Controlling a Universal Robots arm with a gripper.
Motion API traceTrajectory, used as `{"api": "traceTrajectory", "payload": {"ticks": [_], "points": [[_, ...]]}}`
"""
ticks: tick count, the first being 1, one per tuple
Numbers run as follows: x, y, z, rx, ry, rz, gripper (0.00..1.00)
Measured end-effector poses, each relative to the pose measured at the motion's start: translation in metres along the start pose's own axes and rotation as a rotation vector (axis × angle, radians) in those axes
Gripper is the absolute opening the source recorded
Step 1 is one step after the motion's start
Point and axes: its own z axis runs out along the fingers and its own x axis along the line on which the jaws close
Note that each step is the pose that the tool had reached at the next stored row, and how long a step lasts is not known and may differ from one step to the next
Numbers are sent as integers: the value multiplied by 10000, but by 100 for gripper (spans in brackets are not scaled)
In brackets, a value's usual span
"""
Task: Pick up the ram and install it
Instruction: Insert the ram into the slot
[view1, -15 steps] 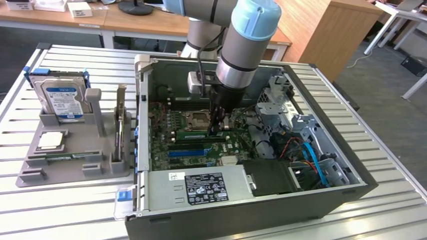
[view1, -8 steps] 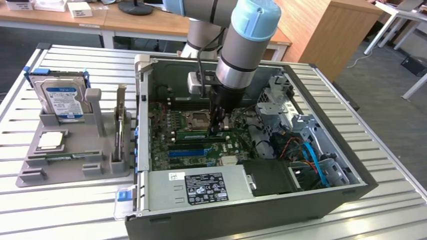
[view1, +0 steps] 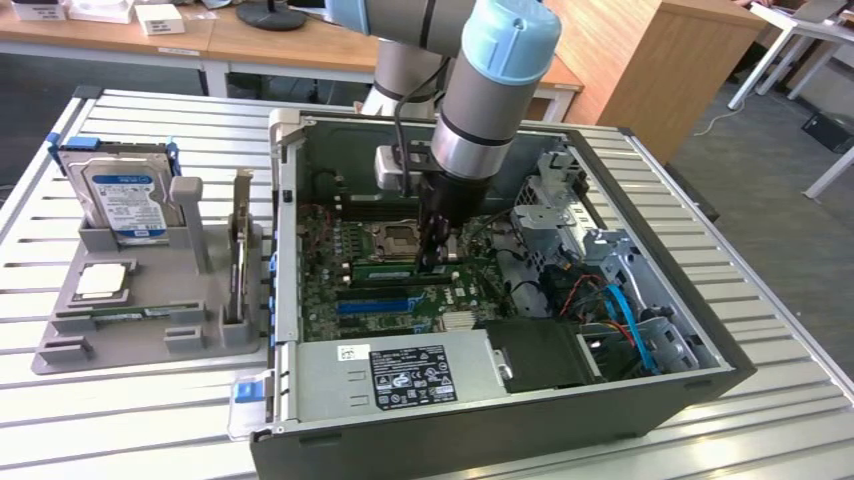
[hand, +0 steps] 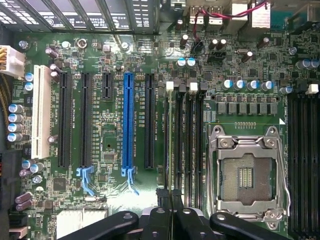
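The ram (view1: 384, 272) — pinched by the tool (hand: 171, 197) — stands upright at the memory slots (hand: 192, 145).

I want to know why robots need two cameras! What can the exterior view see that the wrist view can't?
The exterior view takes in the robot arm, the whole computer case, the hard drive standing in a grey tray, and a green ram stick beside the hand. The wrist view brings the white slot and rows of little round capacitors. Both share the hand, the motherboard, the blue slot and the processor socket.
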Motion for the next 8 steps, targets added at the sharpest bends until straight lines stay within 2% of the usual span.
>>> {"api": "traceTrajectory", "payload": {"ticks": [8], "points": [[1, -1, 18, -1, 2, 0, 12]]}}
